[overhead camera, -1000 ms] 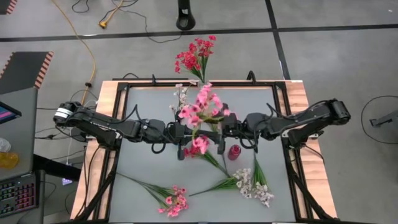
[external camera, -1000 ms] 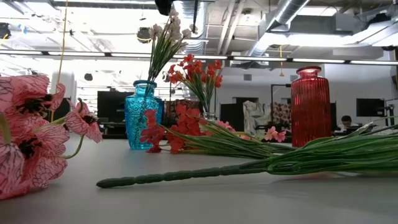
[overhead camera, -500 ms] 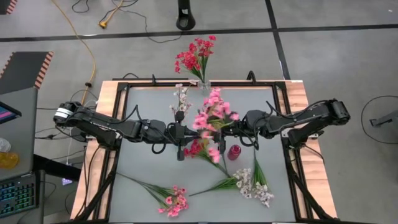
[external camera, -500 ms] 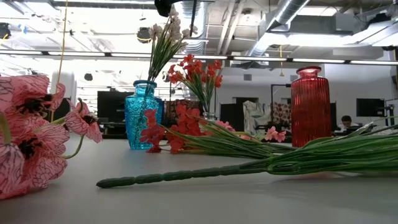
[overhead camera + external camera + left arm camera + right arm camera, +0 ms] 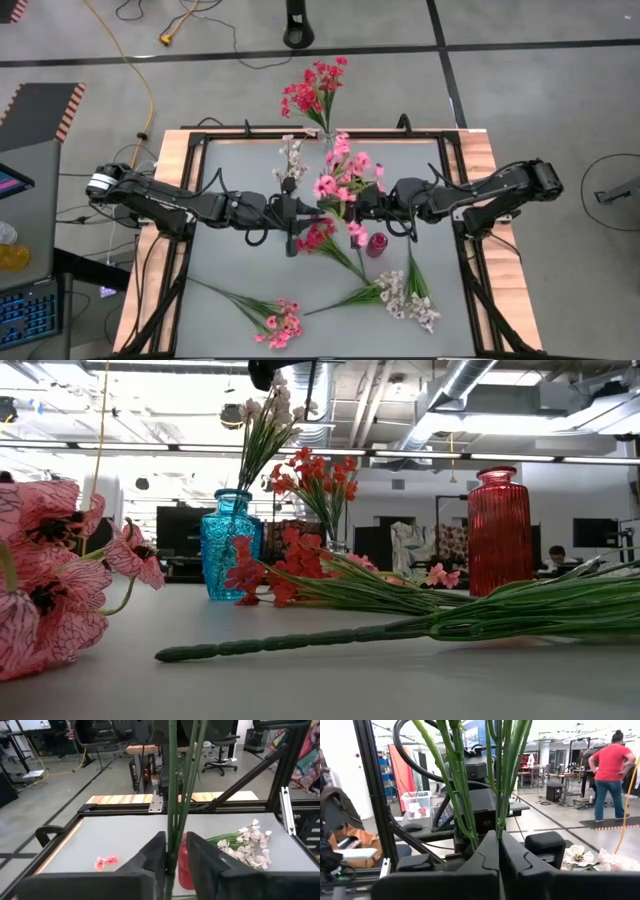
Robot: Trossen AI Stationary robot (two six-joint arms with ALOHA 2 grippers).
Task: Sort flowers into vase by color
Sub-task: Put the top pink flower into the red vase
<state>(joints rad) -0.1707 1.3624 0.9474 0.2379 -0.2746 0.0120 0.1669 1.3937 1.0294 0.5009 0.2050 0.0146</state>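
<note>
Right end effector (image 5: 498, 851): closed on pink flower stems (image 5: 506, 775).
Left end effector (image 5: 175, 851): around the same stems, apparently loosening.
Pink flowers (image 5: 342, 172): frame centre, above counter (image 5: 240, 270).
Red vase (image 5: 376, 243): just below.

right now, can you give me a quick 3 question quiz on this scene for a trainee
1. True or false: the red vase stands with no flowers in it.
2. Which colour of flowers is in the blue vase? a) red b) white c) pink
3. Fill in: the right gripper is shut on the stems of the ___ sprig held up over the middle of the table.

Key: 1 true. 2 b, the white flowers. 3 pink, the pink sprig.
</note>
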